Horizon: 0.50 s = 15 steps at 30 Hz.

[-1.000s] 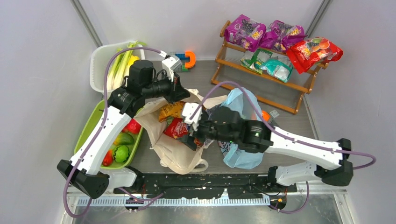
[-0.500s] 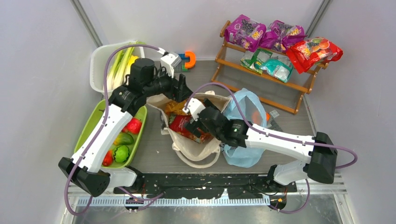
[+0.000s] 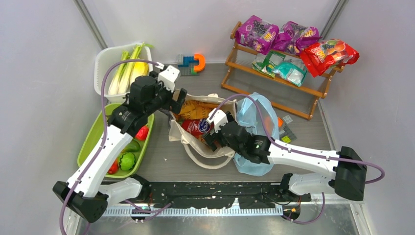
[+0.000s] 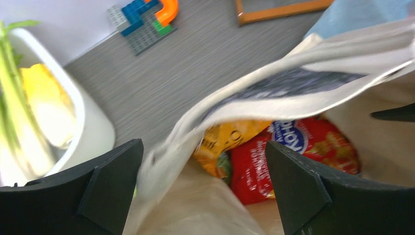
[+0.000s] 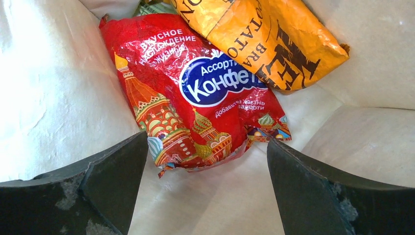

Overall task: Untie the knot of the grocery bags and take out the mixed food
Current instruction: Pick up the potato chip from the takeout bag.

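The cream canvas tote lies open mid-table with a red snack packet and an orange one inside. My right gripper reaches into its mouth. It stands open just short of the red packet, with the orange packet beyond. My left gripper is open at the tote's far-left rim, and blurred fabric lies loose between its fingers. The light-blue bag lies slack to the right. Its knot is hidden. Green-white stalks and a yellow vegetable rest in the white tub.
A green tray at the left holds red and green fruits. A wooden rack at the back right carries purple, teal and red packets. Toy bricks lie at the back, and small bricks sit right of the blue bag.
My left gripper opened, let go of the tote rim and drew back to the left. The tote settled flatter. My right gripper opened fully and shifted slightly right inside the tote mouth.
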Available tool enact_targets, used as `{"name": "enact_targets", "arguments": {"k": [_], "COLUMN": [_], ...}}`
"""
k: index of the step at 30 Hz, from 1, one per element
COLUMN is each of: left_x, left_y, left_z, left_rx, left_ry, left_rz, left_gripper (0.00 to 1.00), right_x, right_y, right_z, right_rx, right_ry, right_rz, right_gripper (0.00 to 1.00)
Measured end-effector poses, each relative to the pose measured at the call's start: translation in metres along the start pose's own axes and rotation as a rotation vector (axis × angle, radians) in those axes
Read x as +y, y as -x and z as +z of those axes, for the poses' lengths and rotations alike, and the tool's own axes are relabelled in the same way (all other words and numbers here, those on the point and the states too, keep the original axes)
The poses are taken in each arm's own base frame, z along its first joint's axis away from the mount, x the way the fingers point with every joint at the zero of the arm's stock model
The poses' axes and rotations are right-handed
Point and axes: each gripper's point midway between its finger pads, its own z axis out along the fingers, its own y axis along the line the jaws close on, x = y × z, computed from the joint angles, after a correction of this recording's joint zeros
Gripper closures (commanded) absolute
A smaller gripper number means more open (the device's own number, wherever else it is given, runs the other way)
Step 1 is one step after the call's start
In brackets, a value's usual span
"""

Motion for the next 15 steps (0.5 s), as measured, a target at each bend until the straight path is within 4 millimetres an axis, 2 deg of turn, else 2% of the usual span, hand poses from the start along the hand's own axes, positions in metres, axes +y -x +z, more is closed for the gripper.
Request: {"name": "enact_targets", "arguments": {"k": [4,5,7,9,10,11,15], "left_x": [0.013,0.016,0.022,0.025,0.025,0.025,0.015], "left_y": [-0.018,-0.020,-0.024,-0.029,-0.031,-0.032,-0.036], "left_z": [-0.005,-0.005,-0.002,0.003,0.005,0.007,0.005], "left_rx": [0.032,0.041,0.060,0.084,0.093,0.097,0.080], "left_ry": [0.066,0.081,0.105,0.122,0.124,0.123,0.063], "left_rz": [0.078,0.094,0.113,0.117,0.117,0.117,0.133], "left_gripper": [0.00,0.04,0.34,0.77,0.94,1.00,1.00], "right_x": [0.000,0.000,0.000,0.000,0.000,0.000,-0.002], "right_y": [-0.003,-0.004,-0.004,-0.004,-0.004,-0.005,-0.002], "right_z": [-0.001,-0.001,-0.001,-0.002,-0.002,-0.003,-0.006], "right_rx": [-0.002,0.000,-0.002,-0.006,-0.007,-0.009,-0.020], "right_ry": [0.007,0.008,0.012,0.013,0.014,0.014,0.011], "right_rz": [0.018,0.020,0.027,0.036,0.040,0.044,0.055], "right_gripper": [0.01,0.01,0.01,0.02,0.03,0.03,0.04]}}
